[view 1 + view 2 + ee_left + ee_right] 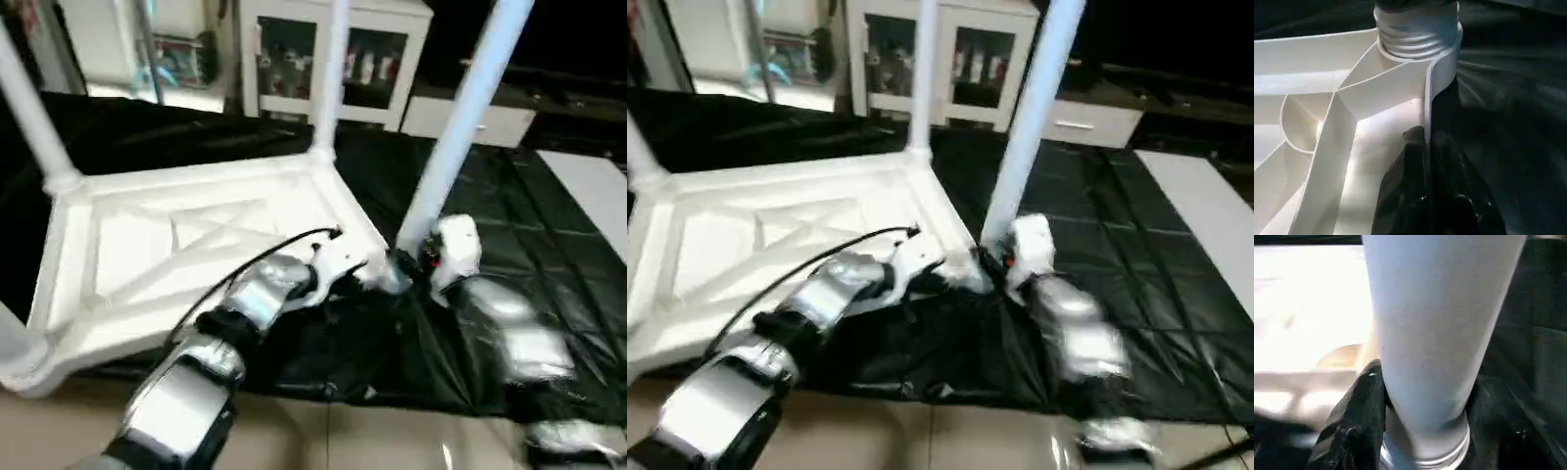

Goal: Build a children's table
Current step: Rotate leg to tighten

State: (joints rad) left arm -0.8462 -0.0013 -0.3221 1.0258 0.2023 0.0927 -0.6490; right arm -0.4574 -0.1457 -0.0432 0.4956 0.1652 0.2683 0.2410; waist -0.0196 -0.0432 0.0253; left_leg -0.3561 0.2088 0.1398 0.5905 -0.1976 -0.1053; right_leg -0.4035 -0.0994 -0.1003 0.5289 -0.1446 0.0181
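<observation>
The white tabletop (196,245) lies upside down on a black cloth, its X ribs facing up. White legs stand in its far-left corner (29,108) and back corner (328,78). A third leg (460,117) rises from the near right corner socket, its ribbed end (1418,29) seated there. My right gripper (1425,396) is shut around this leg just above the socket, one black finger (1359,416) on each side. My left gripper (1427,142) is shut on the tabletop's rim wall (1442,73), a little short of the same corner.
The black cloth (509,196) spreads to the right and behind the tabletop. A white cabinet with glass doors (377,59) stands at the back, with a low white unit (490,122) beside it. A white sheet (588,196) lies far right, and pale floor tiles (372,441) run along the front.
</observation>
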